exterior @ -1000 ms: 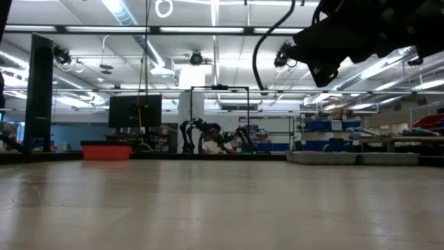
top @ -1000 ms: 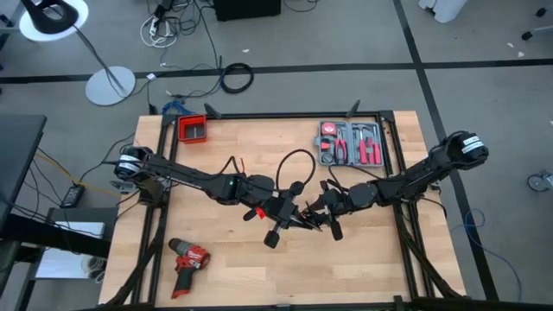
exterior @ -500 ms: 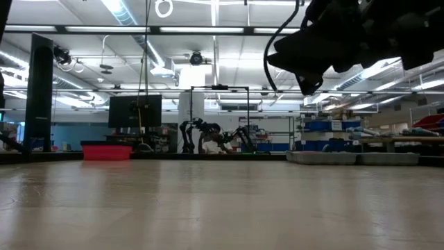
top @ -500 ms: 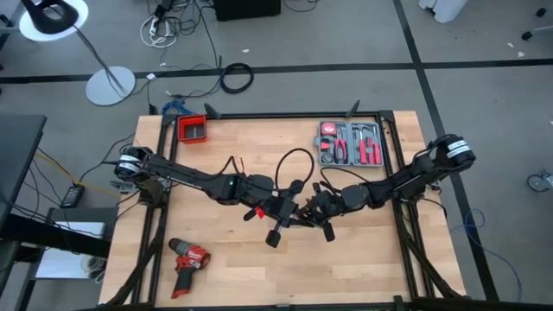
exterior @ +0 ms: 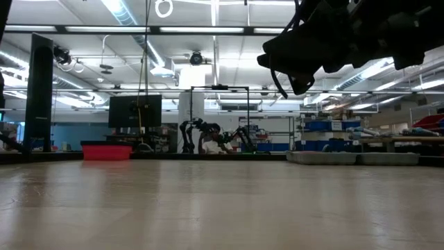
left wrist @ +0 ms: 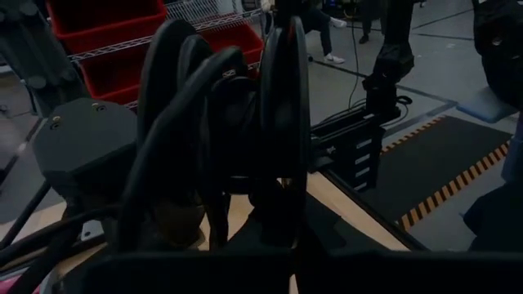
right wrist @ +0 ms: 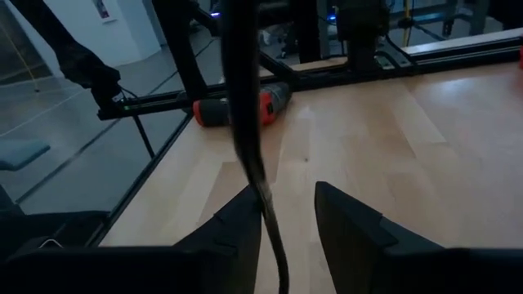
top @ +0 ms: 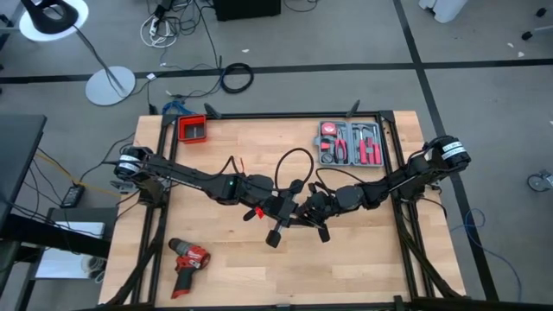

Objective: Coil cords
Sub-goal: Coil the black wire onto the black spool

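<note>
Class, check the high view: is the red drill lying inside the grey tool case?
No: the red drill lies on bare wood near the table's front left, far from the tool case.

Your two dark, slender six-joint arms, pale round caps at each shoulder, red accents and a small green light on the left arm [top: 186, 177], blocky black wrist housings, right gripper [right wrist: 288, 214] with two black wedge-shaped fingers [right wrist: 347, 216]

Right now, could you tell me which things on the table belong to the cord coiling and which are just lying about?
Belonging to the job:
- thin black flexible cord, looped up between the arms at mid-table
- left gripper, holding coils of it
- right gripper, close beside, cord between its fingers

Lying about:
- red cordless drill
- small red bin
- open grey tool case
</note>
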Robot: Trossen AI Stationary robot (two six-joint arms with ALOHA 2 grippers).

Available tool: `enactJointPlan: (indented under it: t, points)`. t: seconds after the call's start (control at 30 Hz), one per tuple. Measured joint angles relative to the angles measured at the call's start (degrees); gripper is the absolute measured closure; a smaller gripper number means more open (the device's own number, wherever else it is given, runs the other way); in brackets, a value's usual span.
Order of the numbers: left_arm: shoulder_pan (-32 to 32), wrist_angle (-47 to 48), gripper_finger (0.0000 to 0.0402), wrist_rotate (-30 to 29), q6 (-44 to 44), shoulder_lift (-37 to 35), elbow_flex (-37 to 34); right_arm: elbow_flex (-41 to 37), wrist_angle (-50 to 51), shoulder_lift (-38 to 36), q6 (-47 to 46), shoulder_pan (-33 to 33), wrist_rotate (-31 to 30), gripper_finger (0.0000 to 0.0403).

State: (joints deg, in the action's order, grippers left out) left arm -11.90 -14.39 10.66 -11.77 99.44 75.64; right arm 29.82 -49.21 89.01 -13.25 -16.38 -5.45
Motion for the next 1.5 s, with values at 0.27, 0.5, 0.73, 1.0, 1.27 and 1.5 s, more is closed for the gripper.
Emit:
enactJointPlan:
  t: [0.27,0.5,0.73,1.0,1.27,1.5]
  points:
    - [-0.09,-0.03,0.0402,-0.02,0.0,0.0,0.0,0.0,0.61,0.0,1.73,0.0,1.48,0.0385]
    - [-0.11,-0.81,0.0402,-0.61,-0.28,0.0,0.0,0.02,4.39,-0.02,-0.69,-0.1,4.95,0.0396]
    - [-0.11,0.2,0.0402,-2.62,-1.45,-0.24,0.0,0.02,9.11,-0.54,-3.65,-4.75,6.7,0.0397]
    - [-0.11,3.08,0.0402,-4.97,-1.51,-0.63,0.0,0.02,22.41,-6.29,-6.64,-11.57,-1.38,0.0398]
    - [-0.11,5.47,0.0402,-6.57,-1.34,-1.81,0.0,0.0,35.63,-16.86,-9.66,-17.7,-9.03,0.0398]
    - [-0.11,10.73,0.0402,-9.46,1.69,-2.08,0.0,-0.02,41.13,-25.97,-9.96,-20.92,-9.83,0.0398]
